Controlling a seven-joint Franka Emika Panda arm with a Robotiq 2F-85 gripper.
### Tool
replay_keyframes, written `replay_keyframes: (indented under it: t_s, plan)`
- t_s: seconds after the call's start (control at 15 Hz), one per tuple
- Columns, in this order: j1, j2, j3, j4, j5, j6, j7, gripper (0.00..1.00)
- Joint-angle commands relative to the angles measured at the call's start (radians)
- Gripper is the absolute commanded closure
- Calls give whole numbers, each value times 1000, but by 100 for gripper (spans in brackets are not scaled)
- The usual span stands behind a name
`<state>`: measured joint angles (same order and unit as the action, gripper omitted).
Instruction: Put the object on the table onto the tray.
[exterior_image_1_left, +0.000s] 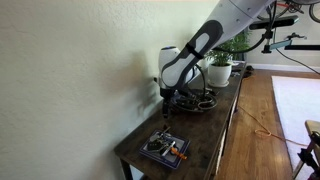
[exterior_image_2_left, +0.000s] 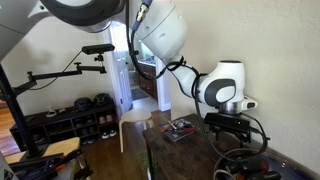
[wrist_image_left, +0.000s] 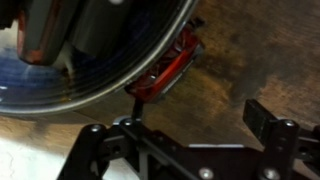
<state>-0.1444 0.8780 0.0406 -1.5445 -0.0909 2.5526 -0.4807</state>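
In the wrist view the round dark tray fills the upper left, its glossy rim curving down to the right. A red object lies at the tray's rim, partly under its edge; whether it rests on the tray or on the table I cannot tell. My gripper is open and empty over the bare brown table; its left finger is close to the red object. In both exterior views the gripper points down over the long dark table.
A small square dark tray with orange items sits near one end of the table. A potted plant stands at the far end. The wall runs along one long side of the table. Cables lie near the arm.
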Motion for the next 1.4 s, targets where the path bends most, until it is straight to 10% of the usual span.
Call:
replay_keyframes:
  t_s: [0.0,1.33]
  plan:
    - [-8,-36,-1,-51,-32,27,-4,0]
    - [-25,-27,-15,-34,-65,27,-1,0]
